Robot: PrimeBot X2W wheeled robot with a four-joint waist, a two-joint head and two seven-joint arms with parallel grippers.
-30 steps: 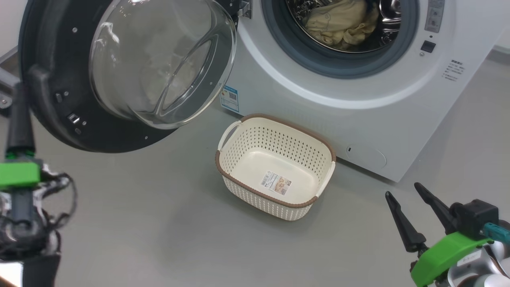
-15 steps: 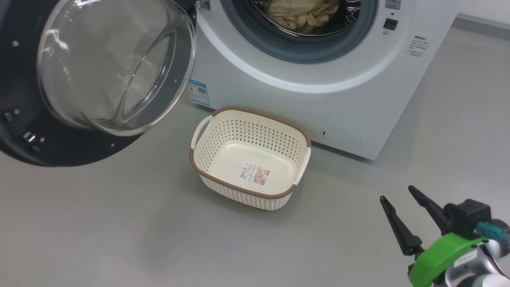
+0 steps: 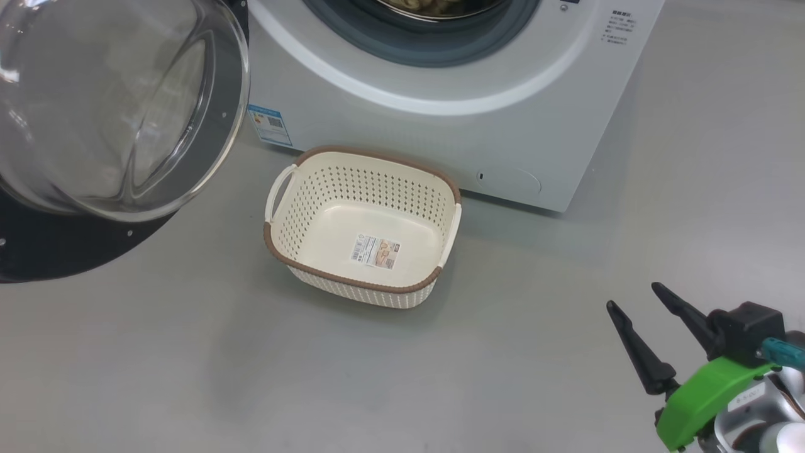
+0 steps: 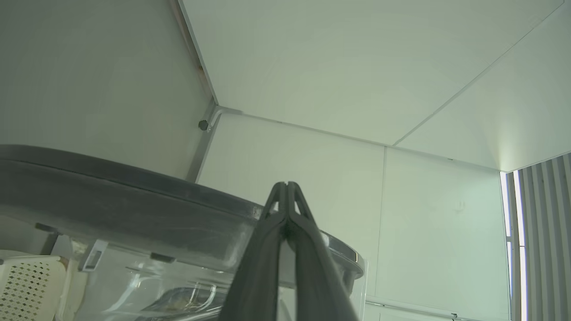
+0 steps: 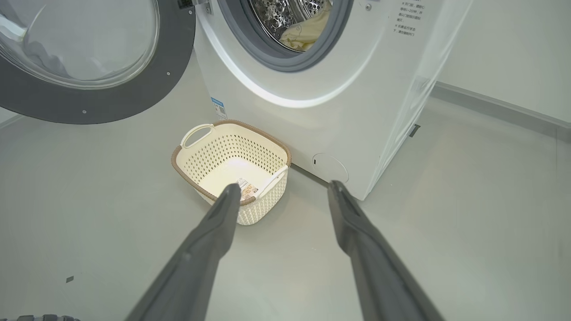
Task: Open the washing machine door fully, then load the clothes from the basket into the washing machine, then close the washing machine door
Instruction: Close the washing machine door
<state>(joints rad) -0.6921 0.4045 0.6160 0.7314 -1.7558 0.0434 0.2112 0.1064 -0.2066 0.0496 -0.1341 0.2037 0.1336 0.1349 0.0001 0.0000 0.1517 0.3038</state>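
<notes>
Cream perforated plastic with a brown woven-look rim: the basket sits on the smooth grey floor, just near of the washing machine, a white box with a grey gasket ring. The washing machine door, a glossy black ring round a bulging glass bowl, stands open at left. The clothes, soft cream fabric, lie inside the steel drum. My right gripper hangs near right, fingers spread, empty. My left gripper is pinched closed on nothing beside the door's dark rim; I cannot tell if they touch.

Open floor separates basket from door.
</notes>
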